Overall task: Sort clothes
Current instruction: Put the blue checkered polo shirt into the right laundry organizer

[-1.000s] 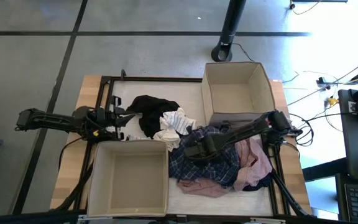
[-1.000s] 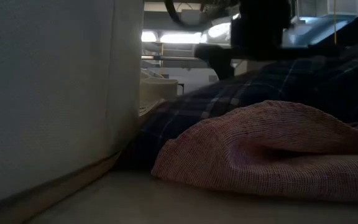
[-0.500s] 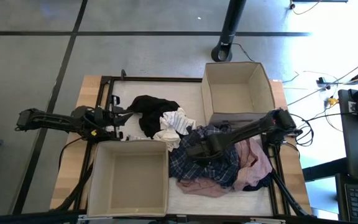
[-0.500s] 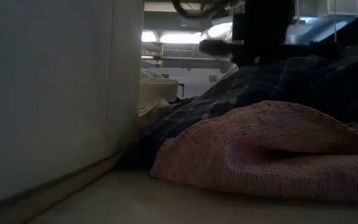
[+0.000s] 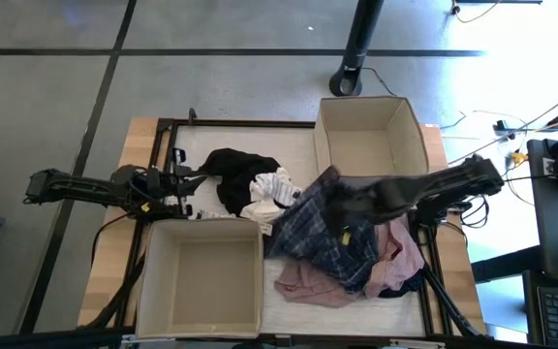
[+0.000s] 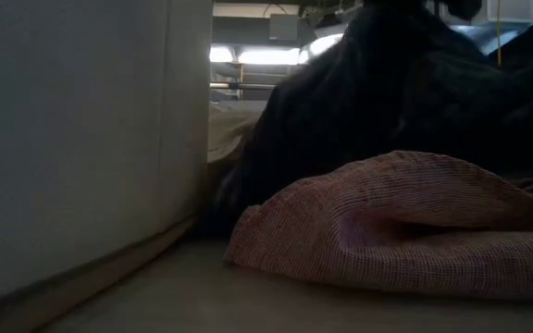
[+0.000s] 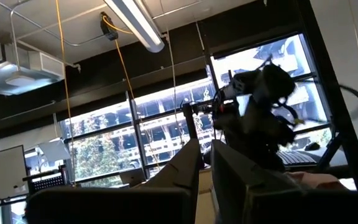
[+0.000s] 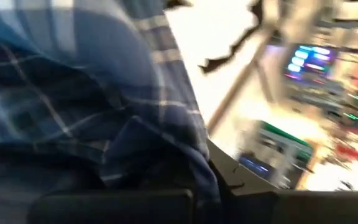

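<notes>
The clothes lie heaped on the table's right half. My right gripper (image 5: 344,209) is shut on the blue plaid shirt (image 5: 310,237), which it has raised above the heap. The shirt fills the left half of the right wrist view (image 8: 73,93). A dusty pink garment (image 5: 308,283) lies under the shirt at the near side, close in the low view (image 6: 405,222). A black garment (image 5: 235,170) and small white pieces (image 5: 269,194) lie left of the heap. My left gripper (image 5: 188,182) waits beside the black garment. My right gripper holds the plaid shirt by a bunched part near its upper end (image 8: 185,155). The cloth wraps over the fingers and hides the place of contact. That end is lifted, and the shirt hangs down with its lower part (image 5: 303,257) resting on the heap.
One beige fabric box (image 5: 148,281) stands at the near left, another (image 5: 323,136) at the far right. A dark piece (image 5: 395,286) lies at the heap's near right. The near box's wall (image 6: 72,139) fills the left of the low view.
My right gripper has shut on the plaid shirt. It then rose and drew back toward the table's right and far side. The shirt's gripped part has been pulled up into a peak while its lower part stayed on the heap, so more of the pink garment shows.
</notes>
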Available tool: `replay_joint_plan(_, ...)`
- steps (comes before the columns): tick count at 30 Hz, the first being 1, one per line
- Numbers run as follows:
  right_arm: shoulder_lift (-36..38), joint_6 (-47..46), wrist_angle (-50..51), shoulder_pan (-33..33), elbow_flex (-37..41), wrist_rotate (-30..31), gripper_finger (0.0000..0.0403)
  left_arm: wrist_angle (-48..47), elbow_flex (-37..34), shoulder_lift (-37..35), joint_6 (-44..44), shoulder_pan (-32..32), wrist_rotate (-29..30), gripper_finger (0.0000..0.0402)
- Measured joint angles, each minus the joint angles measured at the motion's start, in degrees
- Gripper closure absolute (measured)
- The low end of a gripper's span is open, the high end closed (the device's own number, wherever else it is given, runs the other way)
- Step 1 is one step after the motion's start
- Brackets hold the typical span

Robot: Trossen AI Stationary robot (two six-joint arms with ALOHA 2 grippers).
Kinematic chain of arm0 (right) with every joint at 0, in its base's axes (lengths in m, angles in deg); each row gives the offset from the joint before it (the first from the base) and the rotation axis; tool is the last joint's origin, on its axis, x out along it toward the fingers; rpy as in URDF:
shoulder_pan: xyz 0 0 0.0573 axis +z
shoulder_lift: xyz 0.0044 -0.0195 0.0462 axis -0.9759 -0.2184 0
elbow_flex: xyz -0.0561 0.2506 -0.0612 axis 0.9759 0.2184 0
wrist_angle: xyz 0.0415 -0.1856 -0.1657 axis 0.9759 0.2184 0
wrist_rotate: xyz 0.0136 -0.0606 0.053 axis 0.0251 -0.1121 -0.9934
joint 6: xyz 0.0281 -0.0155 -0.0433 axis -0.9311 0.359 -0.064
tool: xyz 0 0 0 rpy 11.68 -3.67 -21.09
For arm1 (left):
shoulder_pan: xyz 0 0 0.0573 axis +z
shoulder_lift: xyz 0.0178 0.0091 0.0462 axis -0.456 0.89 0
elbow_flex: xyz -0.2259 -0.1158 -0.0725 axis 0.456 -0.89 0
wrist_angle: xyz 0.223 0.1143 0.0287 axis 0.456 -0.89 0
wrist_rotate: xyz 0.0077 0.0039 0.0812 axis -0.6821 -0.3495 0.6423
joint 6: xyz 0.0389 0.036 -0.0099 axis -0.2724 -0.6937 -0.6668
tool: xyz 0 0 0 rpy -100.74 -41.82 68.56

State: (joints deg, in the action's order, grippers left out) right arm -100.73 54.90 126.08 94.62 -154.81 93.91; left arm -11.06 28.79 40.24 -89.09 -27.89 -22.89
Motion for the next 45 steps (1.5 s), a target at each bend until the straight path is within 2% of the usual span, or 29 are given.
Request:
replay_joint_plan(5, 5.2, 0.8, -0.1, 0.0, -4.4, 8.5, 0.0392, 0.0, 0.0, 0.0, 0.0, 0.0, 0.0, 0.037)
replay_joint_plan(9, 7.3, 4.9, -0.1, 0.0, -9.8, 16.9, 0.0396, 0.0, 0.0, 0.0, 0.0, 0.0, 0.0, 0.037)
replay_joint_plan(15, 8.1, 15.0, -1.7, -0.2, -20.6, 28.5, 0.0395, 0.0, 0.0, 0.0, 0.3, 0.0, 0.0, 0.037)
replay_joint_plan(18, 8.1, 22.4, -6.2, -1.7, -26.3, 31.2, 0.0397, 0.0, 0.0, 0.0, 0.3, 0.0, 0.0, 0.037)
replay_joint_plan(22, 8.1, 33.1, -14.6, -5.8, -32.5, 31.5, 0.0399, 0.0, 0.0, 0.0, 0.3, 0.0, 0.0, 0.037)
replay_joint_plan(25, 8.1, 43.3, -24.8, -9.3, -35.2, 30.2, 0.0396, 0.0, 0.0, 0.0, 0.4, 0.0, 0.0, 0.037)
replay_joint_plan(31, 8.1, 63.7, -49.6, -14.9, -37.0, 21.4, 0.0397, 0.0, 0.0, 0.0, 0.4, 0.0, 0.0, 0.037)
replay_joint_plan(35, 7.8, 72.9, -59.4, -18.6, -37.0, 17.9, 0.0394, 0.1, 0.0, 0.0, 0.4, 0.0, 0.0, 0.037)
replay_joint_plan(40, 7.7, 71.2, -55.1, -25.3, -36.2, 22.0, 0.0397, 0.1, 0.0, 0.0, 0.4, 0.0, 0.0, 0.037)
replay_joint_plan(45, 7.6, 58.9, -38.5, -31.9, -34.2, 24.2, 0.0395, 0.1, 0.0, 0.0, 0.4, 0.0, 0.0, 0.037)
